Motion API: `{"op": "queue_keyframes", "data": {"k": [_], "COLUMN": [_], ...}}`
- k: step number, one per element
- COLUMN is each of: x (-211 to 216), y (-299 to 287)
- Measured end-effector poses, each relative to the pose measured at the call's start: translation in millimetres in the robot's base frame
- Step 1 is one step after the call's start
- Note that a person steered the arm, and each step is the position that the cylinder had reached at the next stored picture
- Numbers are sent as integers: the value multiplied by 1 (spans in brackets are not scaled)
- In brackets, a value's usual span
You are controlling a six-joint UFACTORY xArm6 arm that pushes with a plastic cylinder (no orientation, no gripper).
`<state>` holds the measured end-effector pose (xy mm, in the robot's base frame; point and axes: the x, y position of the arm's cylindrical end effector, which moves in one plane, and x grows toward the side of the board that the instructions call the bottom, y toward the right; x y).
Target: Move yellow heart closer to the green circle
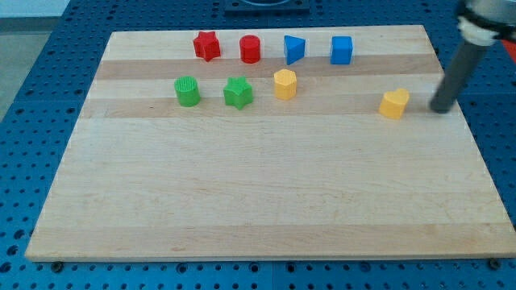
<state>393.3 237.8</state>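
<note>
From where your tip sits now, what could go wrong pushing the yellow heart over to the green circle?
1. My tip stands just right of the yellow heart, apart from it. An off-centre contact could spin the heart or let it slip aside.
2. A straight push left towards the green circle crosses the yellow hexagon and green star; the heart would likely shove them along.
3. Skirting above risks the blue cube.

Pale striped wood grain is seen on the bench (242, 201); blocks are coloured red (206, 46), blue (341, 50), green (187, 91) and yellow (394, 104). Perforated blue is seen around it.
</note>
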Motion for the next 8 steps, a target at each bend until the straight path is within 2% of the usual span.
{"op": "queue_keyframes", "data": {"k": [1,4,6,7,8], "x": [-10,1,32,33,33], "y": [-77,-254,-229,-312,-335]}}
